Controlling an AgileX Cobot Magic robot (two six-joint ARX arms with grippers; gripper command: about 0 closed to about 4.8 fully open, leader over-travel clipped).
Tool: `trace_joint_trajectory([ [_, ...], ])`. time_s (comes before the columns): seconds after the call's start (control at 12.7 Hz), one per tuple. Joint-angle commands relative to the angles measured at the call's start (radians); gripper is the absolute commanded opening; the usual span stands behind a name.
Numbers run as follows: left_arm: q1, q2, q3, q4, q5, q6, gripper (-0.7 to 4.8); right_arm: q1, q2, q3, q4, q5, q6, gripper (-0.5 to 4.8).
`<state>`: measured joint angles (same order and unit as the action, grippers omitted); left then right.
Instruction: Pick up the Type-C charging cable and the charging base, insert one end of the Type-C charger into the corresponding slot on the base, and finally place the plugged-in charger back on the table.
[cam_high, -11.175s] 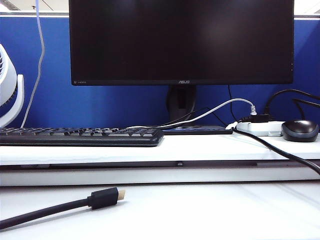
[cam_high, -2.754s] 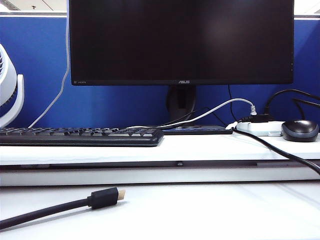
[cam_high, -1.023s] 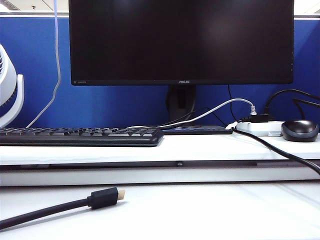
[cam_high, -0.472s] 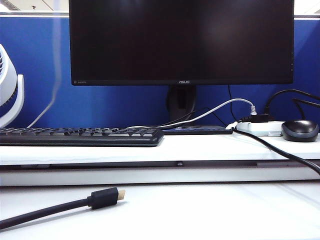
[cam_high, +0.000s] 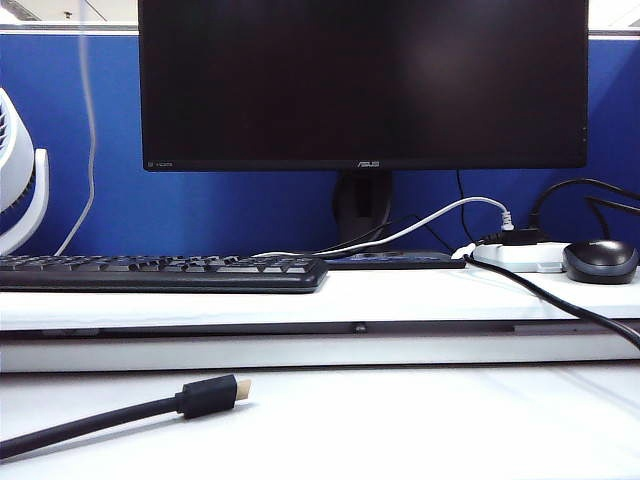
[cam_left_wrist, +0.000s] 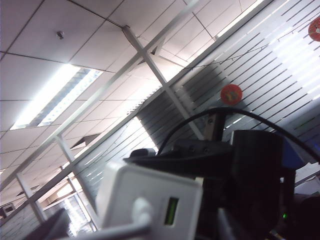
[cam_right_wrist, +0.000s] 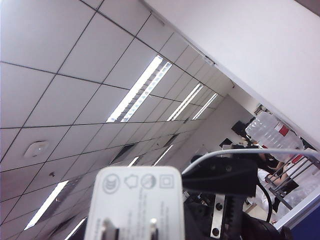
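The white charging base (cam_left_wrist: 150, 200) shows its green-lined port in the left wrist view, with the white plug of the Type-C charging cable (cam_left_wrist: 141, 214) seated in its face. My left gripper (cam_left_wrist: 137, 234) stands open, its dark fingers (cam_left_wrist: 47, 229) wide on either side of the cable. My right gripper (cam_right_wrist: 131, 234) is shut on the charging base (cam_right_wrist: 132, 200), which shows its two prongs in the right wrist view. A black finger (cam_left_wrist: 165, 156) of it lies across the block's top. The cable (cam_high: 91, 140) hangs down at the exterior view's left. Neither gripper shows in that view, and both are up off the table (cam_high: 420, 420).
A thick black cable with a gold-tipped plug (cam_high: 205, 396) lies on the front left of the table. On the raised shelf stand a keyboard (cam_high: 160, 272), a monitor (cam_high: 360, 80), a power strip (cam_high: 520, 257) and a mouse (cam_high: 598, 260). A white fan (cam_high: 20, 180) is at far left.
In the exterior view the hanging white cable has swung to the left. Nothing on the table has moved.
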<state>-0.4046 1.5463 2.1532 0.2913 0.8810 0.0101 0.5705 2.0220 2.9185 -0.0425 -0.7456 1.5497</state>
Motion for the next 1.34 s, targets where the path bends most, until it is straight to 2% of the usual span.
trace_joint_trajectory([
  [0.08,0.000,-0.006,0.001,-0.138,-0.002,0.018,4.08,0.000,-0.014,0.005,0.077,0.062,0.022,-0.05],
  [0.16,0.000,-0.006,0.001,-0.169,0.049,0.016,4.03,0.000,-0.014,0.005,0.077,0.076,0.021,-0.05],
  [0.31,0.000,-0.016,0.001,-0.151,0.066,0.005,4.03,0.000,-0.014,0.005,0.106,0.146,0.022,-0.05],
  [0.39,0.000,-0.021,0.001,-0.113,0.079,-0.036,4.03,0.000,-0.014,0.005,0.107,0.148,0.021,-0.05],
  [0.47,0.000,-0.024,0.001,-0.086,0.143,-0.068,3.98,0.000,-0.014,0.004,0.103,0.150,0.016,-0.05],
  [0.55,0.000,-0.026,0.001,-0.086,0.087,-0.078,3.98,0.000,-0.014,0.004,0.100,0.149,0.014,-0.05],
  [0.63,-0.001,-0.026,0.001,-0.071,-0.022,-0.078,3.98,0.000,-0.014,0.004,0.100,0.150,0.018,-0.05],
  [0.71,-0.001,-0.026,0.001,-0.055,-0.044,-0.078,3.98,0.000,-0.014,0.004,0.100,0.151,0.018,-0.05],
  [0.79,-0.002,-0.026,0.001,-0.029,-0.048,-0.079,3.98,0.000,-0.014,0.004,0.100,0.151,0.018,-0.05],
  [0.94,-0.004,-0.019,0.001,0.055,-0.048,-0.137,3.98,0.000,-0.014,0.004,0.100,0.148,0.018,-0.05],
  [1.02,-0.039,-0.005,0.001,0.094,-0.051,-0.141,3.98,0.000,-0.014,0.004,0.100,0.145,0.019,-0.05],
  [1.1,-0.040,0.006,0.001,0.118,-0.092,-0.142,3.65,0.000,-0.014,0.005,0.103,0.137,0.024,-0.05],
  [1.34,-0.068,0.014,0.001,0.198,-0.095,-0.142,3.63,0.000,-0.014,0.005,0.100,0.137,0.024,-0.05],
])
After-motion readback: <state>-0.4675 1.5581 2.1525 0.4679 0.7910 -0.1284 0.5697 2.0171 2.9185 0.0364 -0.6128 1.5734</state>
